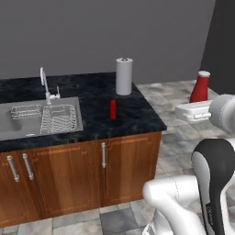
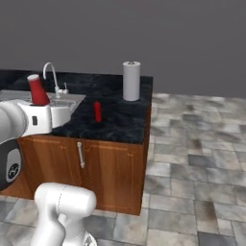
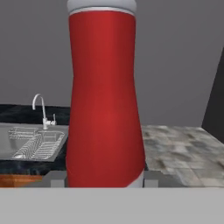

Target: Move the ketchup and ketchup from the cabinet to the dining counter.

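A pale-capped red ketchup [image 3: 105, 96] stands upright between my fingertips [image 3: 53, 177], and my gripper [image 3: 103, 179] is shut on its base. From the base views this ketchup [image 1: 200, 87] [image 2: 37, 90] rides on the white hand [image 1: 195, 111] [image 2: 42, 115], in the air in front of the dining counter [image 1: 137, 117] [image 2: 120, 122]. An all-red ketchup [image 1: 113, 109] [image 2: 98, 111] stands upright on the black marble, in front of the paper towel roll. The cabinet is out of view.
A tall paper towel roll [image 1: 124, 76] [image 2: 131, 80] stands at the counter's back right. The steel sink [image 1: 39, 120] with its tap [image 1: 45, 82] lies to the left. Wooden doors [image 1: 131, 165] run below the counter. Grey tiled floor [image 2: 192, 158] spreads to the right.
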Motion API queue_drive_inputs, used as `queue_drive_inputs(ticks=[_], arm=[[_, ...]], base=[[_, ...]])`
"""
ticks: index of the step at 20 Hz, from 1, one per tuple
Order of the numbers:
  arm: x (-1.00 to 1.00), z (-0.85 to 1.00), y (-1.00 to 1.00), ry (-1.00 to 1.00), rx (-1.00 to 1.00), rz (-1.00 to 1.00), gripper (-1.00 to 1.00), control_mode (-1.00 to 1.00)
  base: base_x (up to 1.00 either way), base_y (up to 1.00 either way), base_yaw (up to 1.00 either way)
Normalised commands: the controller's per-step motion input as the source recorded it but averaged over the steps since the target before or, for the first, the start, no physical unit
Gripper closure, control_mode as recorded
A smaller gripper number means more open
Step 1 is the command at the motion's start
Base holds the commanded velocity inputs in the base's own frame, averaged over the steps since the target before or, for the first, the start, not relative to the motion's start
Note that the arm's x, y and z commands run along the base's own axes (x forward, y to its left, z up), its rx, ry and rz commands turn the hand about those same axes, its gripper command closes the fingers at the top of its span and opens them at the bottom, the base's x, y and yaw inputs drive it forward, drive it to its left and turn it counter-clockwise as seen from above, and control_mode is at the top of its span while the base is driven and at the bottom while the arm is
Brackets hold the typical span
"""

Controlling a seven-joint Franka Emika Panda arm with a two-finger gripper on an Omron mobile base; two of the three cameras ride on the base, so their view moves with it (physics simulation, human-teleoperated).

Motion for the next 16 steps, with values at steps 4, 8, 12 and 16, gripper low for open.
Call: queue_drive_inputs(ticks=[4, 8, 12, 16], arm=[[0.0, 0.0, 0.0, 0.0, 0.0, 0.0, 1.0, 1.0], [0.0, 0.0, 0.0, 0.0, 0.0, 0.0, 1.0, 1.0], [0.0, 0.0, 0.0, 0.0, 0.0, 0.0, 1.0, 1.0], [0.0, 0.0, 0.0, 0.0, 0.0, 0.0, 1.0, 1.0]], base=[[0.27, -0.42, 0.22], [0.39, -0.18, 0.04], [0.47, -0.15, 0.0], [0.55, -0.07, 0.0]])
